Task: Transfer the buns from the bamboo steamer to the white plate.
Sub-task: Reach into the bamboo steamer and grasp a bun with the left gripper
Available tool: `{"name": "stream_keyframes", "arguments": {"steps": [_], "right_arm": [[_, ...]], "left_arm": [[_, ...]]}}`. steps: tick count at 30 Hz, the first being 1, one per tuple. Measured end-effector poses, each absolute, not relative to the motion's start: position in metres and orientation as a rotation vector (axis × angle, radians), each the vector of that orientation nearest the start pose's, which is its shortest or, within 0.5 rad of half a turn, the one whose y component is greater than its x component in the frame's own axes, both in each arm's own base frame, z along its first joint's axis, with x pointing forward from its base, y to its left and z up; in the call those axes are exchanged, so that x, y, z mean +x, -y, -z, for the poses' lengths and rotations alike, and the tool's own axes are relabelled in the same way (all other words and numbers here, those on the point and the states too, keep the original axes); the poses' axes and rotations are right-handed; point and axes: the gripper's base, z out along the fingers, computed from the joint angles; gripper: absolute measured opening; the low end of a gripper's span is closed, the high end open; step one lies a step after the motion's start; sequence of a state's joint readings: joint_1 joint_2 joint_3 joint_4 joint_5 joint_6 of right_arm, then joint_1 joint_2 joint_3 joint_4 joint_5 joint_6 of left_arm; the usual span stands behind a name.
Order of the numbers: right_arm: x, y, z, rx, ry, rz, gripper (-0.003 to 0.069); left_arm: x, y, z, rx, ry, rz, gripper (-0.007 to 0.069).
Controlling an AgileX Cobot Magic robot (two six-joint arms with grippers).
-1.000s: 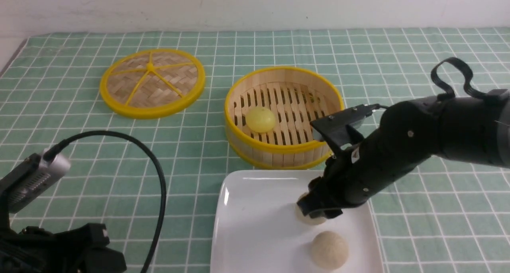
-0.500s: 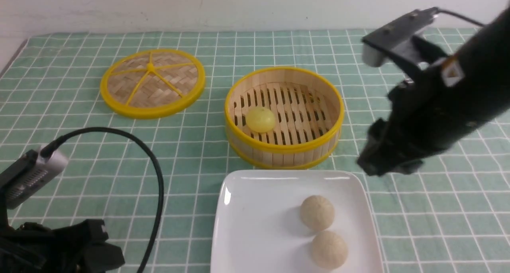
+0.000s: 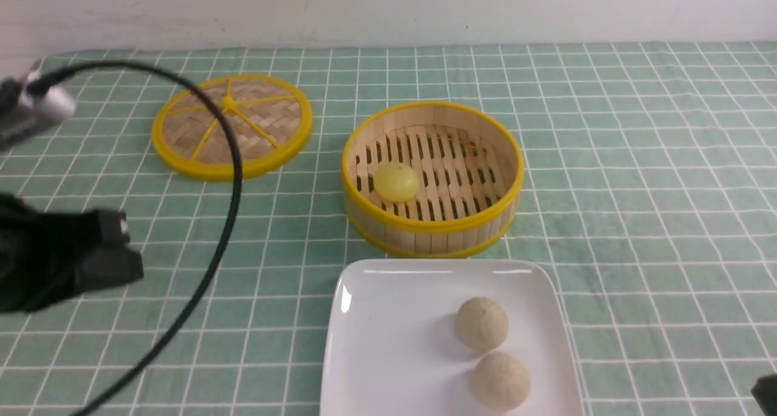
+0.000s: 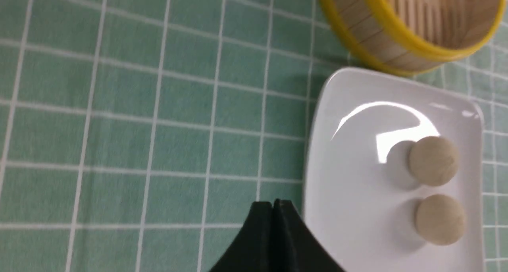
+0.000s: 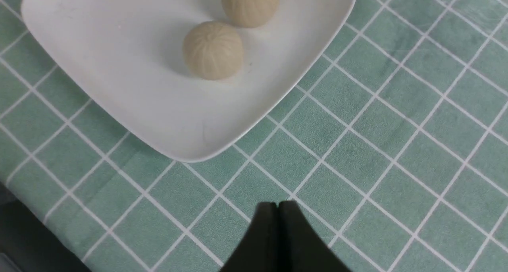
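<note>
Finishing the transfer seems to be the step in hand, because one yellow bun lies inside the bamboo steamer, while two pale round balls are on the white plate. I judge that the task is more than half done, though I cannot tell surely which pale ball is the one the task means. The left claw has its fingers together with nothing between them, and the right claw is also closed and holds nothing. The left arm is blurred in the front view, so it is probably moving. For the next move, I think one claw must open, come above the steamer, go down around the yellow bun and lift it over the rim to the plate. The steamer is round and deep, with a slatted floor, and the yellow bun sits on the slats toward the left side, so a claw could knock the wall. The plate stands just in front of the steamer, and its left part has free room. Its two balls are close together, toward the right side. The woven lid lies apart on the surface, to the left of the steamer.
</note>
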State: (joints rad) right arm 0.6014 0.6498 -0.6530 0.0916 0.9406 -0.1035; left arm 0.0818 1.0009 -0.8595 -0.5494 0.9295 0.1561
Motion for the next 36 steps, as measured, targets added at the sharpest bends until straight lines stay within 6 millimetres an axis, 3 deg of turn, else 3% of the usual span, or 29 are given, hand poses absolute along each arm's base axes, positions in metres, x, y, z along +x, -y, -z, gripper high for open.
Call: {"name": "stream_keyframes", "arguments": {"steps": [2, 3, 5, 9, 11, 12, 13, 17, 22, 27, 32, 36], "right_arm": [[0.076, -0.060, -0.280, -0.796, -2.272, -0.345, -0.0013], [0.075, -0.059, -0.279, -0.796, -2.274, -0.345, -0.0013], [0.072, -0.057, -0.266, -0.783, -2.249, -0.349, -0.0008], [0.072, -0.056, -0.263, -0.775, -2.238, -0.352, -0.0006], [0.072, -0.057, -0.264, -0.773, -2.233, -0.353, -0.0005], [0.072, -0.057, -0.264, -0.772, -2.229, -0.354, -0.0005], [0.072, -0.057, -0.264, -0.772, -2.229, -0.354, -0.0005], [0.072, -0.057, -0.264, -0.771, -2.228, -0.354, -0.0005], [0.072, -0.057, -0.264, -0.771, -2.228, -0.354, 0.0001], [0.072, -0.057, -0.264, -0.771, -2.227, -0.355, 0.0003], [0.073, -0.057, -0.264, -0.769, -2.225, -0.355, 0.0005], [0.073, -0.057, -0.264, -0.769, -2.225, -0.355, 0.0008]], "left_arm": [[0.207, 0.034, -0.338, -0.090, -2.476, 0.657, 0.0001], [0.209, 0.036, -0.339, -0.082, -2.479, 0.663, 0.0001], [0.234, 0.065, -0.342, 0.061, -2.524, 0.736, 0.0001], [0.268, 0.120, -0.331, 0.238, -2.606, 0.793, 0.0002], [0.279, 0.139, -0.326, 0.268, -2.632, 0.794, 0.0008], [0.293, 0.161, -0.321, 0.297, -2.654, 0.776, 0.0023], [0.295, 0.161, -0.317, 0.289, -2.669, 0.769, 0.0023], [0.344, 0.222, -0.287, 0.330, -2.732, 0.638, 0.0127], [0.387, 0.263, -0.257, 0.373, -2.744, 0.486, 0.0296], [0.415, 0.270, -0.247, 0.370, -2.745, 0.316, 0.0414], [0.423, 0.261, -0.258, 0.367, -2.712, 0.149, 0.0440], [0.426, 0.260, -0.257, 0.372, -2.702, 0.117, 0.0443]]}}
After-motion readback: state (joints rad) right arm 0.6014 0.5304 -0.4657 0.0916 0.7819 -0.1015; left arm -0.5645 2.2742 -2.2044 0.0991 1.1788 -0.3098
